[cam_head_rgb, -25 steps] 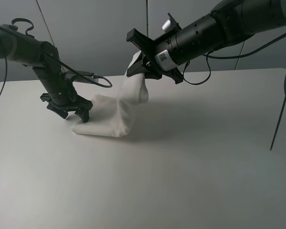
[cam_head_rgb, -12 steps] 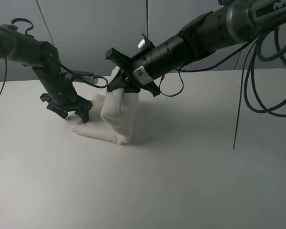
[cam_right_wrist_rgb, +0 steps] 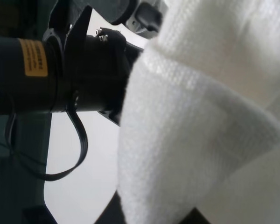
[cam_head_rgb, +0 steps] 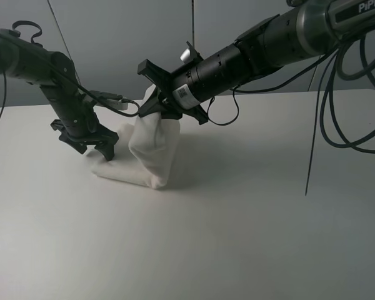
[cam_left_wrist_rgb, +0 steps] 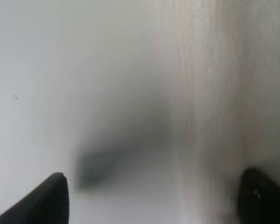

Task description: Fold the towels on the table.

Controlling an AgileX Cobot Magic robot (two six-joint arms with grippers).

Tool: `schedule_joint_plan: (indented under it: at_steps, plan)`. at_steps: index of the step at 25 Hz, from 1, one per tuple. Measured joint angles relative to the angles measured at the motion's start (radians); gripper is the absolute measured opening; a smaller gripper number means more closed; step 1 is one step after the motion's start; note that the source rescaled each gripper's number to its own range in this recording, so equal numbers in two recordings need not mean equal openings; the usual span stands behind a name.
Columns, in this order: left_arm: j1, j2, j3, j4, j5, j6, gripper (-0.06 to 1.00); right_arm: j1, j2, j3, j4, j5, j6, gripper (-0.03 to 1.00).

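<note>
Right gripper (cam_head_rgb: 157, 105) clamped on towel (cam_head_rgb: 151, 150) top (cloth hangs draped); left gripper (cam_head_rgb: 95, 149) wide, at towel's low edge on table (cam_head_rgb: 250, 225).

High overview; wrist close-ups on towel (cam_head_rgb: 151, 150)

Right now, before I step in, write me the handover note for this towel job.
Left gripper: open, low at the left end of the towel, gripping nothing.
Right gripper: shut on the towel, reaching across the middle and holding one end up above the table.
Towel: its left part lies flat on the table; the rest rises to the raised end.
Done: one end is lifted; no fold is laid down yet.
Left: lower the raised end onto the flat part, release, then finish folding.
</note>
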Motion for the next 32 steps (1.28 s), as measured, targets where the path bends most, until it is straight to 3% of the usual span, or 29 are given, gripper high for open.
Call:
schedule_joint_plan:
  at_steps: [9, 15, 17, 20, 21, 24, 32]
  plan:
    - [0.119, -0.056, -0.059, 0.0, 0.119, 0.049, 0.93, 0.0, 0.0, 0.0, 0.002, -0.013, -0.001, 0.01]
    - [0.132, -0.092, -0.07, -0.036, 0.139, 0.091, 0.93, 0.0, 0.0, 0.0, 0.01, -0.037, -0.018, 0.03]
    - [0.132, -0.096, -0.07, -0.038, 0.141, 0.093, 0.93, 0.0, 0.0, 0.0, 0.045, -0.034, -0.064, 0.19]
    - [0.132, -0.096, -0.07, -0.036, 0.148, 0.093, 0.93, 0.0, 0.0, 0.0, 0.139, -0.021, -0.158, 0.81]
    - [0.132, -0.096, -0.07, -0.036, 0.15, 0.095, 0.93, 0.0, 0.0, 0.0, 0.178, -0.017, -0.178, 0.92]
    - [0.132, -0.096, -0.07, -0.026, 0.159, 0.095, 0.93, 0.0, 0.0, -0.001, 0.223, -0.017, -0.218, 0.99]
    - [0.132, -0.096, -0.07, -0.007, 0.188, 0.095, 0.93, 0.0, 0.0, -0.001, 0.205, -0.011, -0.234, 1.0]
